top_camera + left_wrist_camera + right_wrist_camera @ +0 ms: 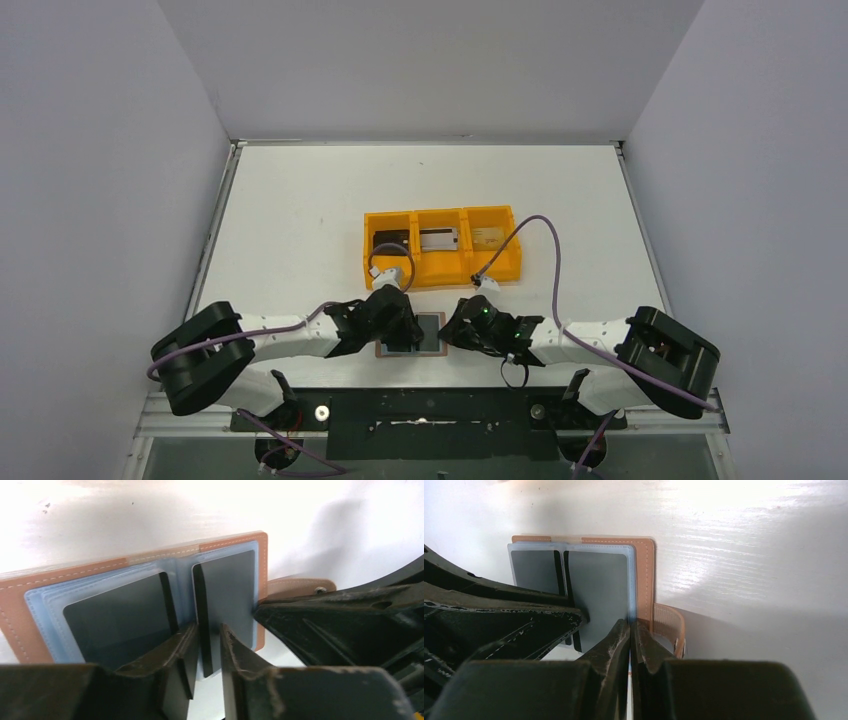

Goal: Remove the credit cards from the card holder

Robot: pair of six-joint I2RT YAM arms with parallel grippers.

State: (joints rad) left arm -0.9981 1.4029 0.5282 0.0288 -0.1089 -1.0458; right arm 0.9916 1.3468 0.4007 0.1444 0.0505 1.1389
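Observation:
The card holder (430,328) lies open on the table near the front edge, brown leather with grey-blue sleeves. In the left wrist view (120,610) its snap tab (300,586) sticks out to the right. My left gripper (209,635) is closing round the dark inner edge of the right-hand sleeve. My right gripper (630,625) is shut on the outer edge of the same sleeve (599,580), beside the tab (669,622). The black card (390,241), silvery grey card (440,239) and gold-tan card (487,237) each lie in a tray compartment.
The orange three-compartment tray (440,275) stands just behind the card holder, mid-table. Both arms meet over the holder, left gripper (405,335) and right gripper (455,330) close together. Purple cables loop over the tray's front. Grey walls enclose the table.

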